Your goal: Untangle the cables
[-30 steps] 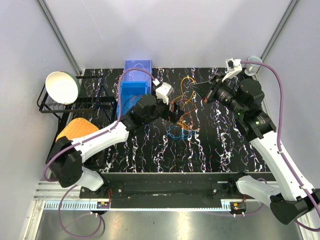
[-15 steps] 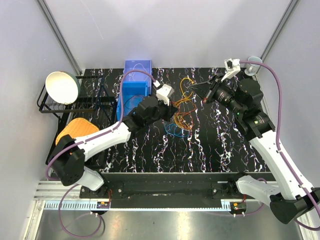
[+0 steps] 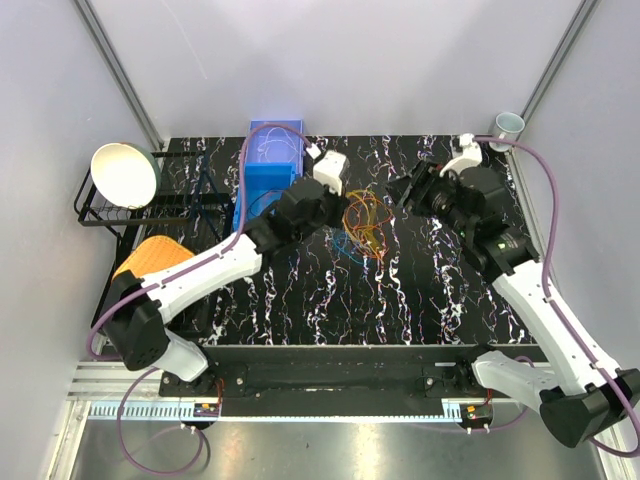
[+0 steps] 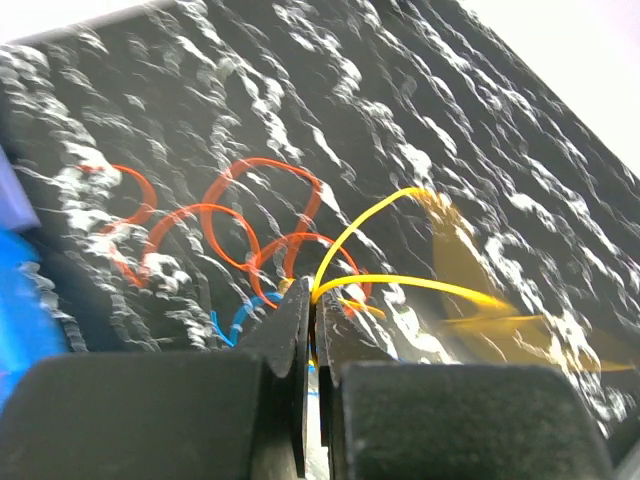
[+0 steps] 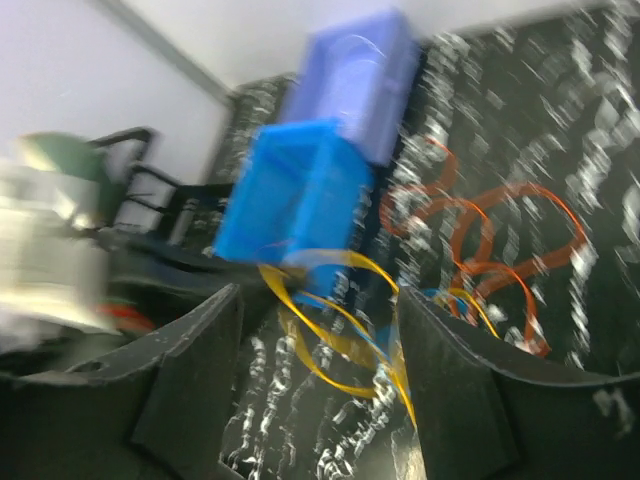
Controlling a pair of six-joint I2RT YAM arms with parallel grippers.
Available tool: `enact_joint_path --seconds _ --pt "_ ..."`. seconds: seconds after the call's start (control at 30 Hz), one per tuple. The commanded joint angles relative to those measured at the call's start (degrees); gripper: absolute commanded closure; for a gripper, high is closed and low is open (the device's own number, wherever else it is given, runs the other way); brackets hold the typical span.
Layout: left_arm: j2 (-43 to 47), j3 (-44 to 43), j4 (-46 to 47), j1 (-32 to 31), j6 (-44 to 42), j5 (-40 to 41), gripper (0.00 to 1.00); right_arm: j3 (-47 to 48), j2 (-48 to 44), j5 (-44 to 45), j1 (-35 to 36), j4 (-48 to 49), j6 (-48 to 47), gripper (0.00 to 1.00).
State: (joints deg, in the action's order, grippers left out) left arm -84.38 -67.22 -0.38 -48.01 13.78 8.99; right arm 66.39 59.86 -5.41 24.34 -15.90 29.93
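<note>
Black, white-veined tabletop (image 3: 420,290) fills the cell in front of you, with pale walls around it. Your cables (image 3: 362,222) lie in one loose bunch toward the back of the table, near its middle and between the two grippers. From above you see orange, yellow and blue loops overlapping one another.

Your left gripper (image 3: 338,208) sits at the left edge of that bunch. On the left wrist camera its fingers (image 4: 290,340) are pressed together with no gap. A yellow wire (image 4: 400,285) comes out right at their tips in two strands that arch away to the right, so you have that wire pinched. Orange loops (image 4: 250,215) lie on the table beyond the tips, and a short stretch of blue wire (image 4: 245,318) shows just left of them.

Your right gripper (image 3: 408,190) is just beside the right edge of the bunch. On the right wrist camera its fingers (image 5: 195,380) stand wide apart, and yellow strands (image 5: 330,330) cross the gap between them. That frame is badly smeared by motion, so I cannot tell you whether the strands touch either finger, but nothing is clamped there.

Behind your left gripper stands a blue bin (image 3: 268,185), with a paler bluish-purple bin (image 3: 275,135) just behind it against the back edge. At the far left a white bowl (image 3: 125,173) leans in a black rack (image 3: 95,215). A cup (image 3: 509,124) stands at the rear right corner, well apart from the cables.
</note>
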Motion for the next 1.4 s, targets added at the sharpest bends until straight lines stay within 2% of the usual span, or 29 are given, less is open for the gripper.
enact_joint_path --seconds 0.0,0.07,0.23,0.43,0.53,0.97,1.37 --pt "-0.87 -7.74 -5.23 -0.07 -2.79 9.46 1.0 -7.21 0.26 7.62 0.1 -6.69 4.86 0.3" --pt "-1.31 -9.58 -5.77 0.02 -3.23 10.25 1.0 -10.48 0.52 2.2 0.1 -5.03 8.64 0.31" --pt "-2.9 -12.23 -7.18 0.11 -2.97 10.35 1.0 -20.94 1.4 -3.54 0.1 0.68 15.58 0.32" --pt "-2.98 -13.99 -8.14 0.2 -1.92 9.82 1.0 -25.69 5.08 -11.11 0.27 11.06 17.44 0.35" --pt "-2.98 -14.78 -8.67 0.2 -1.65 9.38 1.0 -26.57 7.2 -13.22 1.06 15.27 15.08 0.38" --pt "-3.69 -18.47 -13.59 0.28 -1.04 8.58 1.0 -25.79 13.71 -8.75 5.9 24.68 2.59 0.42" --pt "-4.48 -23.83 -20.26 0.28 -0.07 7.18 1.0 -24.02 15.82 -3.91 8.09 27.23 -8.66 0.43"
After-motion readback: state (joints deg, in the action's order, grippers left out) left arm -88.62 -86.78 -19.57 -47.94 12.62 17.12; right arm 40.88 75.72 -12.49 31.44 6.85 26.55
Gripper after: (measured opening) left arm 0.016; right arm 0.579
